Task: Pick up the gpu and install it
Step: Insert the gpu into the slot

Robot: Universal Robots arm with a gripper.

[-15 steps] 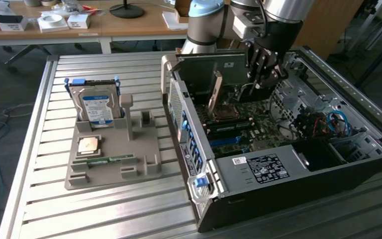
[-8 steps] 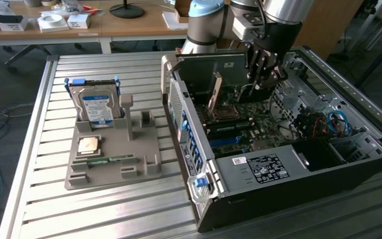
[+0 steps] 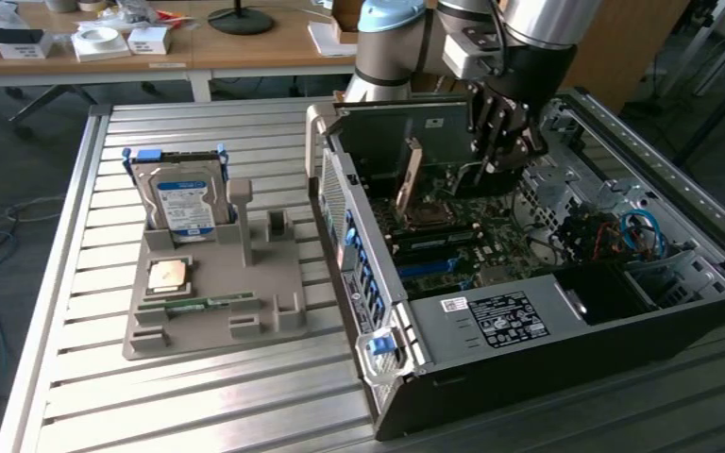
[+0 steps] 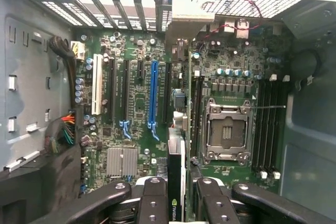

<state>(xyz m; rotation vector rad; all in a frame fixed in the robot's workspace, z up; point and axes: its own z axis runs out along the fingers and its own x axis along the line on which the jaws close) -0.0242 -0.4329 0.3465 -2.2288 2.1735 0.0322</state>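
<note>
Gripper (image 3: pixel 504 159) clamped on the gpu (image 4: pixel 176 179), card edge-on between my fingers (image 4: pixel 152 198). It hangs inside the open computer case (image 3: pixel 527 377), over the motherboard (image 4: pixel 131 103), upper middle of exterior view.

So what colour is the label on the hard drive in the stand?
Blue and white; the hard drive label shows best in the exterior view.

Exterior view: scene was bright, light even, shadows soft throughout. Table (image 3: pixel 211 406) slats glared, near washed out toward exterior view's left. Computer case (image 3: pixel 489 321) interior lay in shadow, drive bay (image 3: pixel 602 288) near black.

Wrist view: motherboard (image 4: pixel 136 103) was evenly lit, case walls dimmer. Gripper (image 4: pixel 178 187) and gpu (image 4: pixel 176 156) sat dark in foreground; faint sheen on gripper links.
</note>
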